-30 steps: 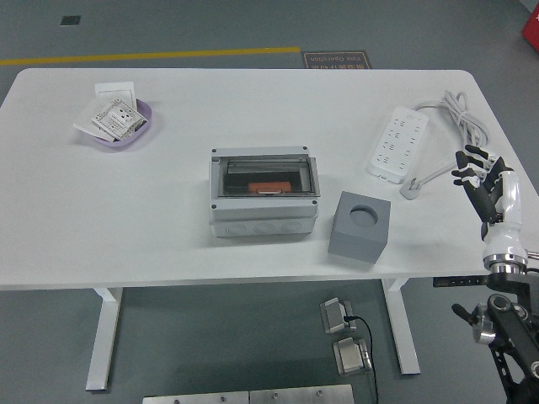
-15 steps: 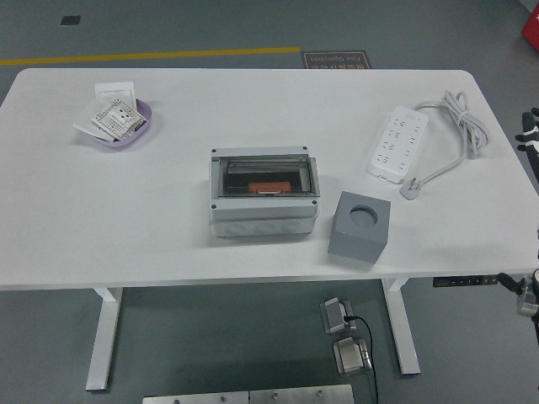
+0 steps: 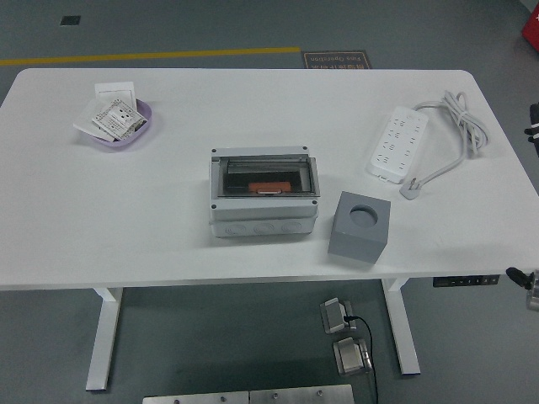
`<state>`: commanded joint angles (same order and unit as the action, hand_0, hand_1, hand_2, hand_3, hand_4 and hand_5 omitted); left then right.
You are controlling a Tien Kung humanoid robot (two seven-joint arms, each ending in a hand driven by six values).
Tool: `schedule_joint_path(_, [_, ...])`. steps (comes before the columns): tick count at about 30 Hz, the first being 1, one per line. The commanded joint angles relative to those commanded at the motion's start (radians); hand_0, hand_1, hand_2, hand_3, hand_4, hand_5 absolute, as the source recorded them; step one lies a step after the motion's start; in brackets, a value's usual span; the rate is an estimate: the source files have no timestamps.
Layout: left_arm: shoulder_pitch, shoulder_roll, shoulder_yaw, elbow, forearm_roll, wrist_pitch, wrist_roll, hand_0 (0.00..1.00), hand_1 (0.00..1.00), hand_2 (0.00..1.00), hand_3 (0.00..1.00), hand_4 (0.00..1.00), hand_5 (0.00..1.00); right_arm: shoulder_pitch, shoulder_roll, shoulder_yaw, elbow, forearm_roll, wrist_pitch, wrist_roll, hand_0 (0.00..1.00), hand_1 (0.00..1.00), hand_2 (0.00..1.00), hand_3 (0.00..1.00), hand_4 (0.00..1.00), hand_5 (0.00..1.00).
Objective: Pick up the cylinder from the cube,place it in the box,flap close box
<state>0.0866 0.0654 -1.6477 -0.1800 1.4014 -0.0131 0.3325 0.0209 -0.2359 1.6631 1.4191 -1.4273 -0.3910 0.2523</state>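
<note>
With its clear flap down, the grey plastic box (image 3: 264,195) at centre frame is sitting beside the grey cube (image 3: 358,227) (socket empty), suggesting the task is finishing; only part of a robot hand is showing, so its state cannot be told.

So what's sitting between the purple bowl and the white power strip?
In the head view, only the box lies roughly between the purple bowl and power strip.

No legible text anywhere. Dark floor sign (image 3: 335,60) beyond far edge of table (image 3: 253,93): light lettering, too small to read. Printed packets (image 3: 114,118) in purple dish (image 3: 145,126), left of box (image 3: 264,192): fine print, blurred. Power strip (image 3: 397,144) right of box: no readable markings.
</note>
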Motion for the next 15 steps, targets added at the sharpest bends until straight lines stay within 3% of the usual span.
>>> schedule_joint_path(8, [0.005, 0.001, 0.01, 0.0, -0.026, 0.003, -0.006, 0.642, 0.662, 0.584, 0.62, 0.667, 0.39, -0.007, -0.007, 0.021, 0.04, -0.01, -0.001, -0.006, 0.484, 0.465, 0.592, 0.63, 0.938, 0.762])
schedule_joint_path(15, [0.018, -0.016, 0.018, 0.0, -0.038, 0.001, -0.006, 0.643, 0.662, 0.588, 0.62, 0.669, 0.392, -0.011, -0.007, 0.038, 0.074, -0.017, -0.002, -0.009, 0.492, 0.466, 0.593, 0.634, 0.937, 0.764])
